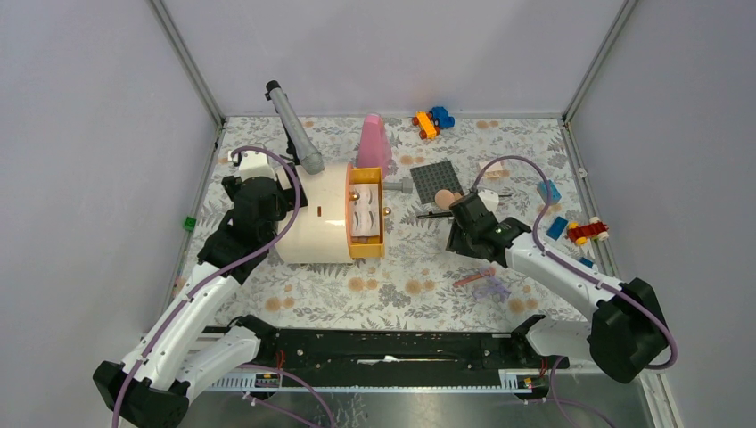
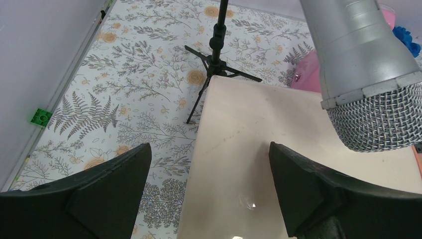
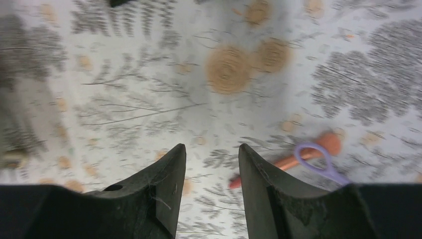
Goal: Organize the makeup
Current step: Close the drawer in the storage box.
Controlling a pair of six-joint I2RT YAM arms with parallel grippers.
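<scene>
A cream round case (image 1: pixel 308 227) lies on the table with an orange drawer (image 1: pixel 367 239) pulled out, holding false lashes and small items. My left gripper (image 1: pixel 266 189) is open and empty over the case's left edge; the case top (image 2: pixel 249 149) shows between its fingers. My right gripper (image 1: pixel 465 241) is open and empty, low over the table (image 3: pixel 211 154). A thin orange stick (image 3: pixel 291 160) and a purple loop tool (image 3: pixel 318 159) lie just right of its fingers, also in the top view (image 1: pixel 472 279). A peach sponge (image 1: pixel 444 198) and a black brush (image 1: pixel 432 214) lie behind it.
A grey microphone (image 1: pixel 296 135) on a black tripod (image 2: pixel 215 59) leans over the case. A tall pink cone bottle (image 1: pixel 373 143) stands behind the drawer, and a dark grey studded plate (image 1: pixel 437 178) lies to the drawer's right. Toy bricks lie at the back (image 1: pixel 432 120) and right (image 1: pixel 584 232).
</scene>
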